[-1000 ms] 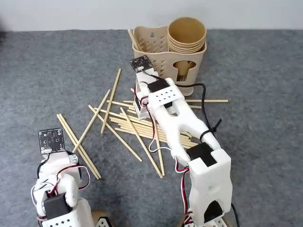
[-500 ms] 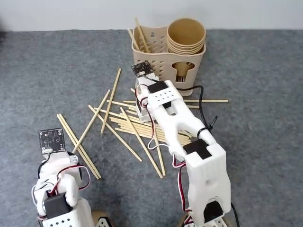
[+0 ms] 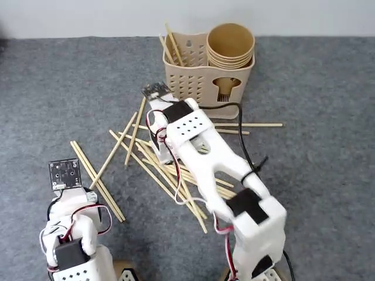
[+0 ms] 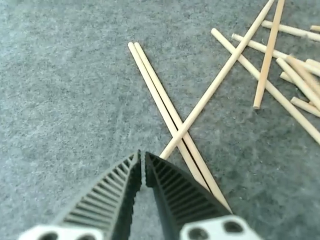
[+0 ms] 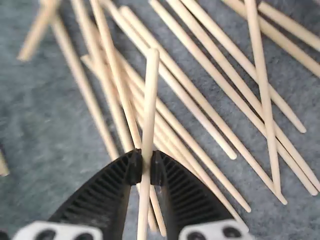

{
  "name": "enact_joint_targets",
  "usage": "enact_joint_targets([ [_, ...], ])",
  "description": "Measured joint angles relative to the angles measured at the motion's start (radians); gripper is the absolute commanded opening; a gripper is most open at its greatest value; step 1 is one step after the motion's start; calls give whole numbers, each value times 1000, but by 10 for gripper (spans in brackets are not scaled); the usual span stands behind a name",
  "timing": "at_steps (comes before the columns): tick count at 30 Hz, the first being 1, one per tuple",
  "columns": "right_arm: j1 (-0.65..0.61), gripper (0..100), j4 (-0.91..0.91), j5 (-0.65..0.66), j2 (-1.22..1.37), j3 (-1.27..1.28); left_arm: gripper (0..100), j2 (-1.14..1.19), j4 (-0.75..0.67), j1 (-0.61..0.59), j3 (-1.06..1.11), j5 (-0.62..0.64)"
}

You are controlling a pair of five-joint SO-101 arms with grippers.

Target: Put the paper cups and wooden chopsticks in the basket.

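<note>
A beige basket stands at the back of the grey carpet. A stack of paper cups fills its right compartment, and a few chopsticks lean in its left one. Many wooden chopsticks lie scattered in front of it. My right arm stretches over this pile. My right gripper is shut on one chopstick, which points away over the others. My left gripper is shut on nothing, just above the carpet near a pair of chopsticks crossed by a third.
My left arm sits at the front left, with the chopstick pair just beside it. A single chopstick lies to the right of the basket's foot. Bare carpet spreads to the far left and the right.
One more chopstick now stands in the basket's left compartment. My right arm has swung left and back from the basket over the pile, and its gripper now grips a chopstick. The left arm stayed still.
</note>
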Motion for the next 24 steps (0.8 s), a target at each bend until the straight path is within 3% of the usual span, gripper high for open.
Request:
enact_joint_targets([
  [12,-3,8,3,29,-339,-100,13,0,0,0,0,0],
  [24,121,8,-388,44,-353,-150,13,0,0,2,0,0],
])
